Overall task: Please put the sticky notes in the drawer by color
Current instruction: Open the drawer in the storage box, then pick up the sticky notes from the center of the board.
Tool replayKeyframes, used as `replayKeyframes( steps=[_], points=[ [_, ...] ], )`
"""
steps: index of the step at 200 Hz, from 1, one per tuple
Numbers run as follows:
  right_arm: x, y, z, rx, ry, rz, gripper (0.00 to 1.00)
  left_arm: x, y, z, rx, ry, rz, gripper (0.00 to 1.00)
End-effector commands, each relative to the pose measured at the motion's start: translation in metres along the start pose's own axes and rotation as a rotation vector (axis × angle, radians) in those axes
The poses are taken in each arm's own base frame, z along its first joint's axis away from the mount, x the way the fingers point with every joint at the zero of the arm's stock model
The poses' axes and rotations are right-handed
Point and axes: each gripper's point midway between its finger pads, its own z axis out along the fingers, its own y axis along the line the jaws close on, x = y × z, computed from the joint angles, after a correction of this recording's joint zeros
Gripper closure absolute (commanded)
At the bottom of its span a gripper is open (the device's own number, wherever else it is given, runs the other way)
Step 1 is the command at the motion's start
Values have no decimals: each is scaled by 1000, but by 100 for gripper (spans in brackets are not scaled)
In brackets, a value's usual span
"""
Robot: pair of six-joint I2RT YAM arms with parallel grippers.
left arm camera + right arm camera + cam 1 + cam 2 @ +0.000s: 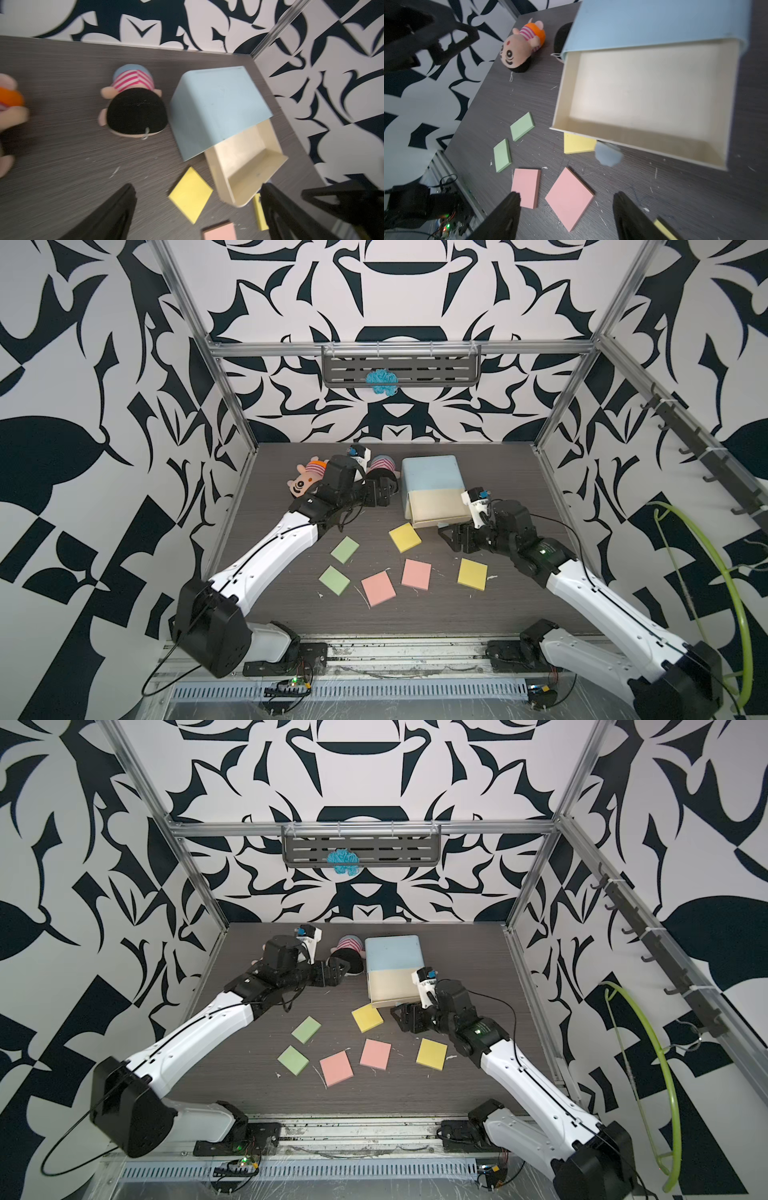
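While left end effector and right end effector gape empty, the drawer faces the robot, probably top tray out

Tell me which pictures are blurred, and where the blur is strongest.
Left wrist view: mostly sharp, softest on the orange-topped plush toy. Right wrist view: the open drawer and its bluish knob are smeared, a pink sticky-note pad is sharper. Both top views: steady, only slightly soft.
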Motion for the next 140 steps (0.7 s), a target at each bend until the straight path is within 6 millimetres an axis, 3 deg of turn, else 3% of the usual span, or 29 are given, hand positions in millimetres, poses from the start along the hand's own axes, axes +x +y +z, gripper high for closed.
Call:
replayKeyframes(
  steps=[1,19,58,109,140],
  points=[
    [-23,40,1,-106,-36,-256,22,39,56,-18,-146,147,60,1],
    [-20,65,13,-168,-25,-389,20,47,64,-40,-81,164,65,1],
    [-10,98,40,-263,9,-586,19,89,71,-57,-55,264,315,1],
    [-1,113,72,-333,69,-625,18,140,87,-54,-52,437,372,1],
    [4,112,83,-338,89,-610,18,168,92,-36,-25,570,384,1]
  ],
)
